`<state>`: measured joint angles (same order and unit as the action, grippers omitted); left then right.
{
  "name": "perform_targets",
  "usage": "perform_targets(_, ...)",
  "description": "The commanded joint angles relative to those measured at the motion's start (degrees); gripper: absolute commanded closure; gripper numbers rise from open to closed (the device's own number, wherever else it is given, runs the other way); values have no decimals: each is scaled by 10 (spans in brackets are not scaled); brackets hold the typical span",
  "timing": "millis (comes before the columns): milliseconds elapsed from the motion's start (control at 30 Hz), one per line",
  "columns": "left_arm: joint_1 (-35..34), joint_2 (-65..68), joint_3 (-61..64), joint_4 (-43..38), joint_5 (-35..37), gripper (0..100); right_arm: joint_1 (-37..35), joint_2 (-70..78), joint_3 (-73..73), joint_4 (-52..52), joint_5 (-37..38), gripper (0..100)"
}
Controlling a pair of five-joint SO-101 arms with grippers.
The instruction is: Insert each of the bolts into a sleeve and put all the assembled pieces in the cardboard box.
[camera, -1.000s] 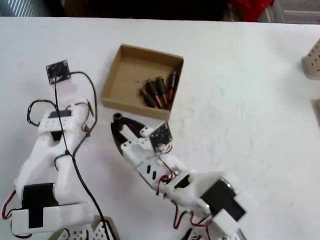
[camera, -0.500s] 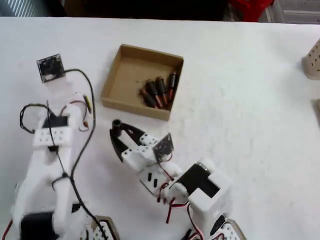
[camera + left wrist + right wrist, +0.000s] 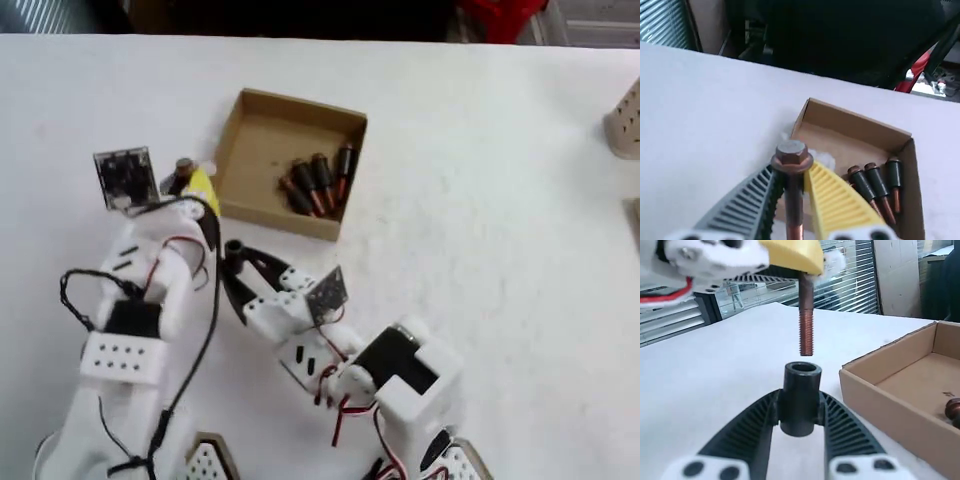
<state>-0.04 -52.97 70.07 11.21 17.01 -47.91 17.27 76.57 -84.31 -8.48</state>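
1. Copper-coloured and held upright with its hex head on top, the bolt (image 3: 791, 156) is in my left gripper (image 3: 792, 175). The grey finger and the yellow finger are closed against the shaft just under the head. The threaded end points down.
2. In the right wrist view, that threaded end hangs over the mouth of the black sleeve (image 3: 801, 397), roughly in line with the bore. A small gap shows between tip and rim, so the two are apart and the bolt is not yet in.
3. My right gripper (image 3: 800, 407) has the sleeve. Its black ribbed fingers are pinched in on both sides, barely parted, and the sleeve stands upright with its open end up. I cannot tell whether the sleeve's foot touches the table (image 3: 480, 250).
4. From the high view, the two grippers meet near one corner of the cardboard box (image 3: 255, 145). The left one, with the bolt, is just beside a side wall. The right one, with the sleeve, is just outside the box's near wall, on my side of it.
5. The box lies open-topped on the white table, turned a little askew. Four assembled pieces (image 3: 318, 183) lie side by side in it, close together, toward the side away from the grippers. Their sleeves are black, with copper showing at the ends.
6. A beige perforated object (image 3: 625, 122) stands at the table's edge, well apart from the box and both arms.
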Motion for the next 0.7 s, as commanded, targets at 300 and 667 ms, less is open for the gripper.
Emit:
perform_targets(300,68,-107,59,-105,-33,980,-1,-2,-3,14,-5,982)
perform_targets(667,91,-269,62,99,-98,980,-1,-2,-3,15,-5,982)
